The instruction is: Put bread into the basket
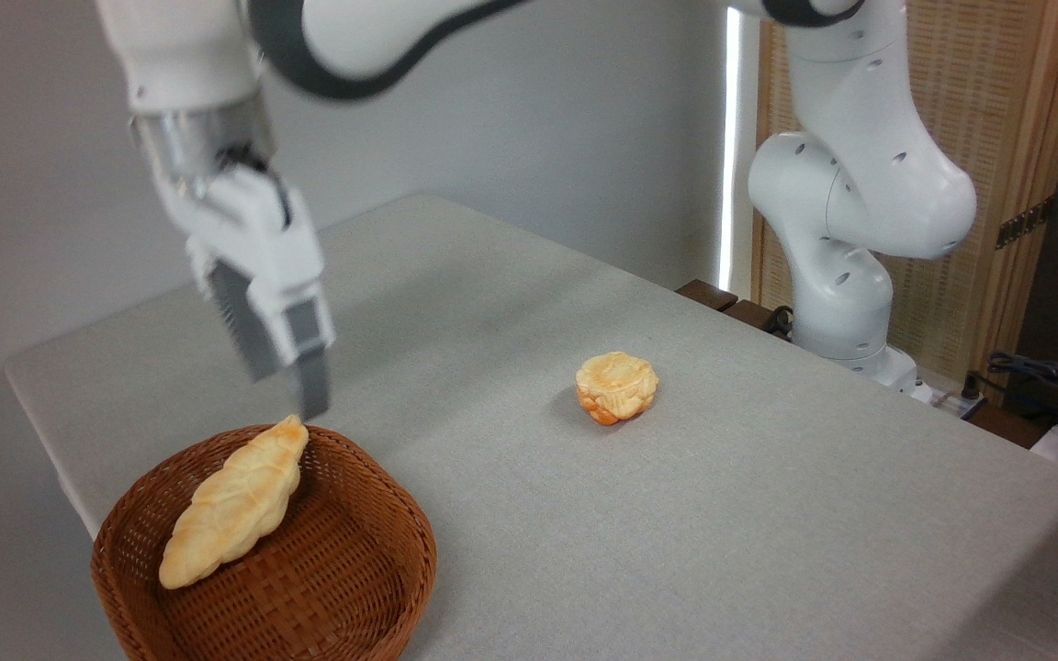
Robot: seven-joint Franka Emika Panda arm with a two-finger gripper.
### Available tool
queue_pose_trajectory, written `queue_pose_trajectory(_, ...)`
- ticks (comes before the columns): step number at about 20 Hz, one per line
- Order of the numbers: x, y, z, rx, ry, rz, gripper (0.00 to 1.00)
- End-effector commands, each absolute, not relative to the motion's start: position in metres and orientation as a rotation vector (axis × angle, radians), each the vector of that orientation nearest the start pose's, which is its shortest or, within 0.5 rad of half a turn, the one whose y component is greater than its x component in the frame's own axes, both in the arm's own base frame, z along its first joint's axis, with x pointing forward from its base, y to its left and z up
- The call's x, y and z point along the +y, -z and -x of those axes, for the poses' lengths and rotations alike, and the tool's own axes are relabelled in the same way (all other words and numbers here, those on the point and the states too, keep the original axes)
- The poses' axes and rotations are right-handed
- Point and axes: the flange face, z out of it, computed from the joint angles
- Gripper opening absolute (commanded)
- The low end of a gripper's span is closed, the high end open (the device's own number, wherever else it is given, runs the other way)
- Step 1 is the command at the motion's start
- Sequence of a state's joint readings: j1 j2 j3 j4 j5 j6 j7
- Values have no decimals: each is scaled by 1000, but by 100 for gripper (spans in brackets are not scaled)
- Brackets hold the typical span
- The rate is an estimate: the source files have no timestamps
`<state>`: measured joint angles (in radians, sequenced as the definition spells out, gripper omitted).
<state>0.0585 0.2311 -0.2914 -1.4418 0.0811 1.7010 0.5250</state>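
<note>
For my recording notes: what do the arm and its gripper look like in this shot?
The arm is glossy white with rounded, bulbous joints, dark grey bands at the joint seams and small dark recessed holes along its shells. A silver metal ring sits at the wrist, above a white blocky gripper with flat, grey, ribbed fingers. Dark cables lie by its base.

We see our arm (860, 184) rise from its base at the right, bend overhead out of view and come down at the upper left. Our wrist (194, 128) tilts so the gripper (295, 390) points down and slightly rightward. Its two grey fingers (311, 367) hang apart, one mostly overlapping the other from this angle, so we cannot tell how wide the gap is; nothing sits between them.
</note>
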Motion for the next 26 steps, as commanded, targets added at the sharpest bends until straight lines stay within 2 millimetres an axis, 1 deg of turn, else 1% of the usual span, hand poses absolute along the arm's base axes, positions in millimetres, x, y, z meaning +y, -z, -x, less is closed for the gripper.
queue_pose_trajectory(1,-101,-591,-588,1150,-35,2933,100)
queue_pose_trajectory(2,-98,-595,-586,1166,-27,2934,100)
queue_pose_trajectory(4,-85,-605,-580,1210,7,2940,100)
queue_pose_trajectory(5,-74,-612,-575,1232,24,2940,100)
queue_pose_trajectory(6,-69,-614,-573,1244,31,2937,100)
queue_pose_trajectory(7,-59,-618,-568,1261,42,2928,100)
queue_pose_trajectory(10,-45,-623,-562,1253,51,2925,100)
queue_pose_trajectory(15,-47,-619,-559,1247,28,2918,100)
queue_pose_trajectory(17,-37,-618,-560,1231,23,2924,100)
queue_pose_trajectory(18,-38,-618,-560,1233,25,2922,100)
queue_pose_trajectory(19,-34,-619,-560,1224,25,2926,100)
queue_pose_trajectory(26,-35,-615,-559,1220,-7,2916,100)
